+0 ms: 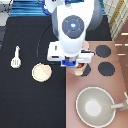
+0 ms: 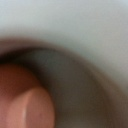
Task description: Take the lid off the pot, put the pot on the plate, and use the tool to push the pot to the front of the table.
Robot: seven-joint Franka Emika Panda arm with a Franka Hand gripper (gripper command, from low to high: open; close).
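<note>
While your gripper holds the pot above the stove, plate and tool lie untouched.

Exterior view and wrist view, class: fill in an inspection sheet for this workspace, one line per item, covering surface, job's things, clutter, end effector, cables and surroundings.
Surface: black table, with a pinkish-brown stove on the exterior view's right.
Job's things: plate bare on the table; tool lying near the exterior view's left edge; pot held above the stove, mostly hidden under the end effector; lid not seen apart.
Clutter: sink at the exterior view's bottom right.
End effector: holding the pot up.
Cables: a thin dark line runs by the arm.
Surroundings: blue striped area at the exterior view's top.
</note>
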